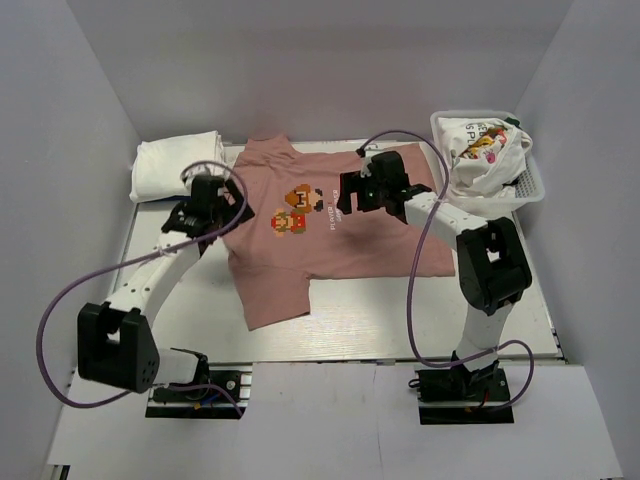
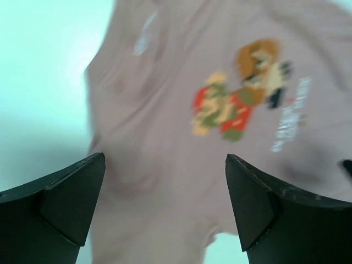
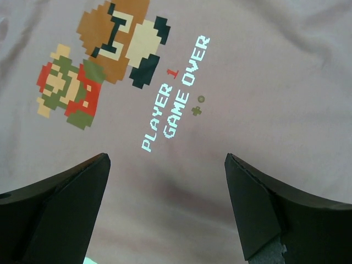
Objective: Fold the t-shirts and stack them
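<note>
A dusty-pink t-shirt (image 1: 330, 255) with two pixel-art figures lies spread out flat across the middle of the table. My left gripper (image 1: 234, 203) hovers open over its left edge; in the left wrist view the left gripper (image 2: 165, 158) has pink cloth (image 2: 159, 99) and bare white table below it. My right gripper (image 1: 347, 196) hangs open over the chest print, and the right wrist view shows the right gripper (image 3: 168, 157) empty above the shirt (image 3: 264, 82). A folded white t-shirt (image 1: 176, 165) rests at the back left. Another white t-shirt (image 1: 485, 150) with colourful print is bunched in the basket.
The white mesh basket (image 1: 533, 188) stands at the back right corner. Bare white table (image 1: 400, 320) shows in front of the pink shirt and at its left (image 2: 38, 66). Grey walls close in both sides and the back.
</note>
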